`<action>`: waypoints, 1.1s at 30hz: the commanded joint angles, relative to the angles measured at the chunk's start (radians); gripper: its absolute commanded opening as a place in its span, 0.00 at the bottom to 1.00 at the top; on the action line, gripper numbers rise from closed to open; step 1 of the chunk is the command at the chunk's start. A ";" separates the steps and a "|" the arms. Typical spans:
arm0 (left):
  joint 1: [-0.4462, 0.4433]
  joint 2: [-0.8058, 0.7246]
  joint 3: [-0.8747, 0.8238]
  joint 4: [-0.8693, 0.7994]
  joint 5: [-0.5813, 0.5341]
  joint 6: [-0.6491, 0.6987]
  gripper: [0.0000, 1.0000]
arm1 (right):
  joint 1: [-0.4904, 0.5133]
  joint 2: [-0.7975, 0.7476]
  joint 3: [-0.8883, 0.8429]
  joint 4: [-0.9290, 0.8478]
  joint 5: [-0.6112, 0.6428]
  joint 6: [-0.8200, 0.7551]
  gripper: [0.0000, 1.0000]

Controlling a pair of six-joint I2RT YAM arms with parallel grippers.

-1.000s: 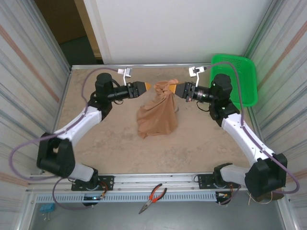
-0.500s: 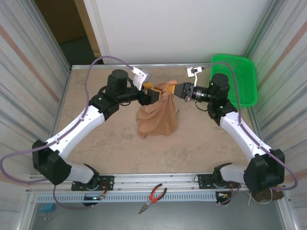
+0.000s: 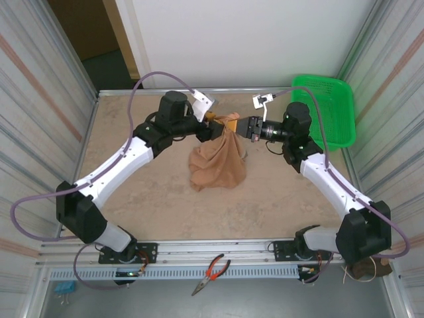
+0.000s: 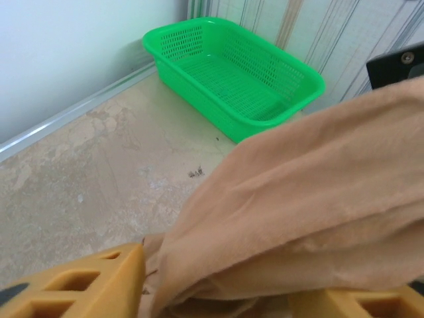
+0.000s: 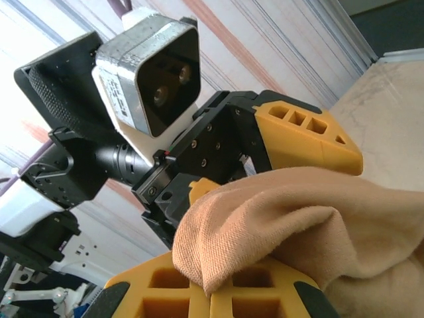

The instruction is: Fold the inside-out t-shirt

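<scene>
The right gripper (image 3: 242, 124) is clamped on the raised top of the tan inside-out t-shirt (image 3: 218, 165), while the left gripper (image 3: 214, 126) straddles that top with half-parted fingers, grip unclear.

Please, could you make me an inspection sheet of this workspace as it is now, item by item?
surface: mottled beige table, no spills seen.
job's things: tan t-shirt, bunched; its top is lifted between both grippers and its lower part rests on the table.
clutter: empty green basket at the far right corner; red-handled pliers on the near rail.
grippers: right gripper shut on the t-shirt; left gripper has a finger on either side of the fabric, grip unclear.
cables: purple-grey cables loop above both arms.
surroundings: white wall behind, ribbed panels at the sides.
</scene>
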 commanded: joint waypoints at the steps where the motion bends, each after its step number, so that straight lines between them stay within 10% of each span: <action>1: -0.008 0.032 0.044 -0.020 0.069 0.052 0.13 | -0.006 0.004 -0.012 0.032 -0.023 0.009 0.00; 2: -0.005 0.037 0.045 -0.026 0.088 0.059 0.01 | -0.013 0.004 -0.012 0.032 -0.023 0.008 0.00; 11: 0.115 -0.052 -0.061 0.162 0.482 -0.223 0.00 | -0.098 0.119 -0.034 0.014 0.065 0.011 0.00; 16: 0.182 -0.073 -0.150 0.441 0.652 -0.540 0.00 | -0.096 0.189 -0.019 -0.013 0.154 0.033 0.52; 21: 0.213 -0.048 -0.234 0.733 0.699 -0.797 0.00 | -0.083 0.059 -0.056 -0.139 0.266 0.001 0.53; 33: 0.213 -0.033 -0.247 0.734 0.692 -0.815 0.00 | 0.236 -0.165 0.080 -0.495 0.722 -0.212 0.44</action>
